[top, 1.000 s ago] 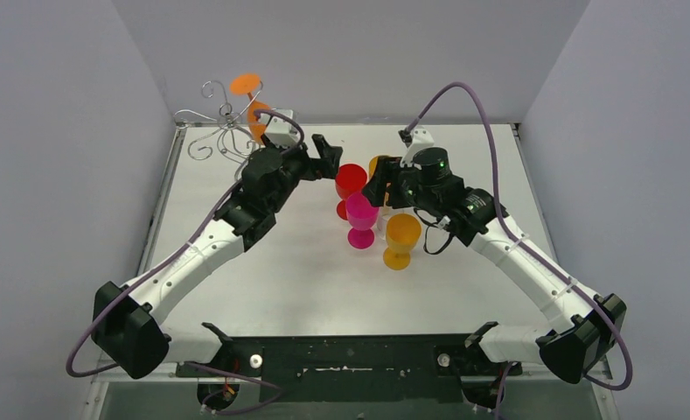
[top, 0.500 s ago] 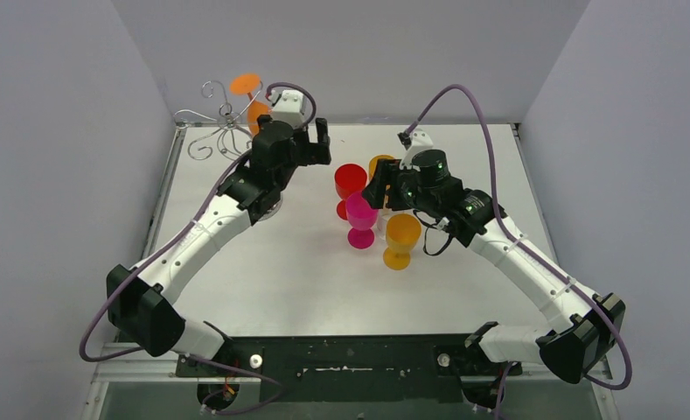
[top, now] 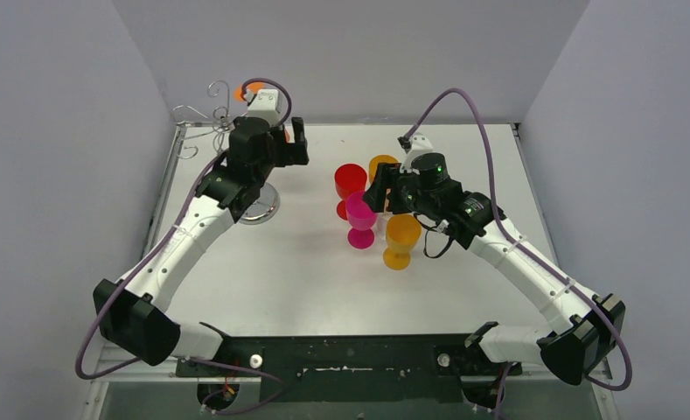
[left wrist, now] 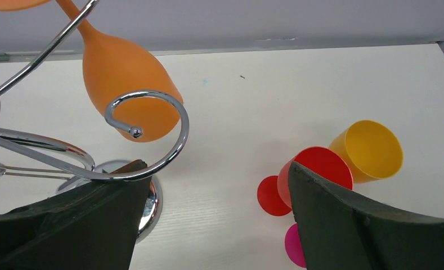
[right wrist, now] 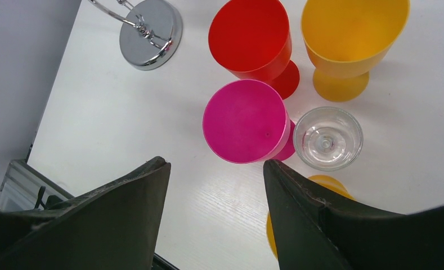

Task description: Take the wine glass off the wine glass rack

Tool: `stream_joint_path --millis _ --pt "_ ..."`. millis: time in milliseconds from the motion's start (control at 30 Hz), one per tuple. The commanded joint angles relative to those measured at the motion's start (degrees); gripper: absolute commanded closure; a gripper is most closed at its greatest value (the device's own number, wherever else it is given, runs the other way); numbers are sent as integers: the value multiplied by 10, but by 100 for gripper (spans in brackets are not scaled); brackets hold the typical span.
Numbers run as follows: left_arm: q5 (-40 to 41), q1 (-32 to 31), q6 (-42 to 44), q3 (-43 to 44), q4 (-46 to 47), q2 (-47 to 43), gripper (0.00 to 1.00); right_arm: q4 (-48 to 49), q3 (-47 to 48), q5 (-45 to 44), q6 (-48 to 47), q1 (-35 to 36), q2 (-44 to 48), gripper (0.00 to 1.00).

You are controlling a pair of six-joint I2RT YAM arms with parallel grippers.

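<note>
An orange wine glass (left wrist: 126, 76) hangs upside down from the silver wire rack (left wrist: 152, 126); in the top view only its foot (top: 235, 88) shows behind my left arm. The rack's round shiny base (top: 264, 208) stands at the far left of the table. My left gripper (top: 290, 140) is open and empty, just right of the rack's scroll arms, with the hanging glass up and left of its fingers (left wrist: 79, 219). My right gripper (top: 378, 188) is open and empty above the group of cups.
A red cup (top: 351, 181), a pink cup (top: 361, 212), two yellow cups (top: 402, 234) and a small clear glass (right wrist: 327, 138) stand grouped mid-table. Grey walls close in the left, back and right. The rack's wire arms (top: 192, 114) reach over the table's far left edge.
My left arm has swung left and back, from near the red cup to beside the rack's top, now covering most of the orange glass in the top view. The right arm has barely moved.
</note>
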State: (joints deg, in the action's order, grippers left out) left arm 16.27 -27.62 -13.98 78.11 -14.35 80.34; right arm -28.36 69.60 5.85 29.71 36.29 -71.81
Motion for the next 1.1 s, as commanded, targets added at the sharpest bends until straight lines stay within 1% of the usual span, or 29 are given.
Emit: stream_joint_path --millis 0,267,567,667,833,1067 --pt "-9 12 5 -12 -22 -58 10 18 -2 -2 7 -5 14 37" --pt "-25 46 16 -50 -64 -113 10 21 -6 3 9 -5 12 37" --pt "-11 62 39 -62 -122 -149 9 18 -11 7 10 -5 13 37" --pt "-38 74 42 -64 -123 -158 9 25 -14 12 13 -6 12 37" --pt "-37 90 48 -80 -128 -183 9 25 -9 22 13 -5 8 37" --pt "-72 127 61 -82 -149 -204 9 22 -11 17 11 -5 10 37"
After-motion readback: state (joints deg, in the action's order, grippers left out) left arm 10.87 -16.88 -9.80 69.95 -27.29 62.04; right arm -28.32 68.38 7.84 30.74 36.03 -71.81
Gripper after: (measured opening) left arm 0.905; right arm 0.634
